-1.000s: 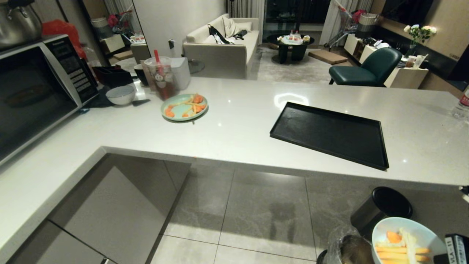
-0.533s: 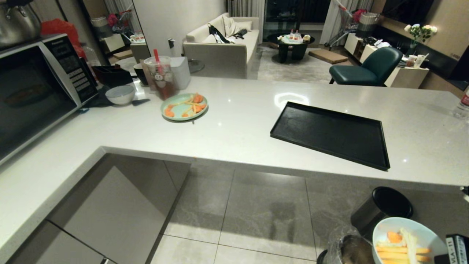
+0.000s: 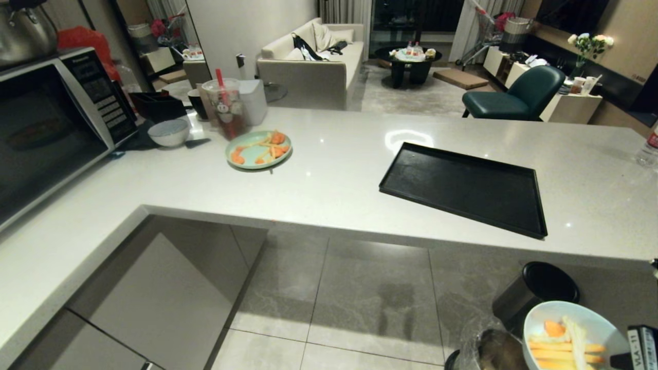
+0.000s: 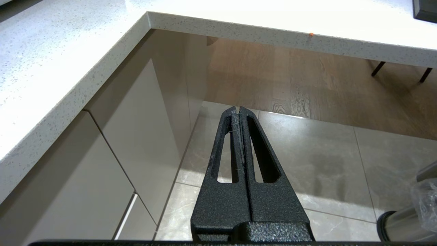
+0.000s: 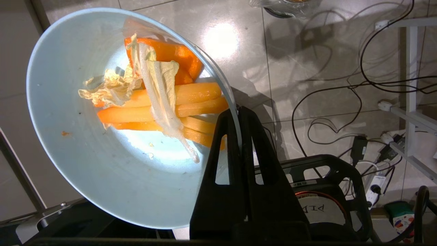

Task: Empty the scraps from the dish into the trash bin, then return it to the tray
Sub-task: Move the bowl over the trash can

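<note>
Nearest, at the lower right corner of the head view, the right gripper (image 5: 238, 114) is clamped on the rim of the light-blue dish (image 3: 570, 334), which hangs over the floor beside the counter and is cut off by the frame edge. Its scraps (image 5: 164, 102) lie bunched against the gripped side: several pale yellow sticks, perhaps two orange pieces beneath a limp pale leaf, though the overlap makes an exact count unsure. Just beside the dish stands the trash bin (image 3: 493, 352), only its bagged mouth showing; a second, black-lidded bin (image 3: 537, 290) stands behind it.

The left gripper (image 4: 239, 111) hangs low over the floor tiles by the cabinets, its jaws pressed together.

Farther off, one black tray (image 3: 462, 187) lies bare on the white counter (image 3: 334, 185), well apart from one pale-green plate (image 3: 258, 149) bearing more scraps. Beyond that plate are a white bowl (image 3: 168, 132), a drink cup (image 3: 224, 108) and a microwave (image 3: 51, 123).
</note>
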Robot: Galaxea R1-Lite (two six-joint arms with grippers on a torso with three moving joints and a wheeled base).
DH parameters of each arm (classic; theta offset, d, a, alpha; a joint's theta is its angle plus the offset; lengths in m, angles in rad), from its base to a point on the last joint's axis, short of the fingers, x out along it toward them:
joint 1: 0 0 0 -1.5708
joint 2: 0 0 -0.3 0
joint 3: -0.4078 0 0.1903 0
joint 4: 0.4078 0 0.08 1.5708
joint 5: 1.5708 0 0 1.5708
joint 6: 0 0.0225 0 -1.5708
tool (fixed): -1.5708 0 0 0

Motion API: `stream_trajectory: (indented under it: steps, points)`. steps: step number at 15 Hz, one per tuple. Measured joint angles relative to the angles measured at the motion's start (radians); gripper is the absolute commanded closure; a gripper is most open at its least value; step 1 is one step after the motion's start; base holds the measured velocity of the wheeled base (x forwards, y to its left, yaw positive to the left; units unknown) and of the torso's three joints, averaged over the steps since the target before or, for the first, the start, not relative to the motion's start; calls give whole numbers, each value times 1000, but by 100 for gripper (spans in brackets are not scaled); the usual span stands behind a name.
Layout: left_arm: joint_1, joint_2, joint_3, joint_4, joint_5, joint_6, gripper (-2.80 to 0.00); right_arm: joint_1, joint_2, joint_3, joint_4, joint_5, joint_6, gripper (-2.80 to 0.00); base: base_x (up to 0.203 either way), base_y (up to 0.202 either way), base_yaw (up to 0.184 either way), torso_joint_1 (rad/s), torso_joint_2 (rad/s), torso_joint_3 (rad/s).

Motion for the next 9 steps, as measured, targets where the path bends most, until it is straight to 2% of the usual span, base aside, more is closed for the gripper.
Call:
stream_trajectory:
  steps: [9]
  points:
    - [0, 0, 0, 0, -1, 0, 0, -1, 0, 2, -3, 0, 6, 0, 0, 0, 0, 0, 0, 0]
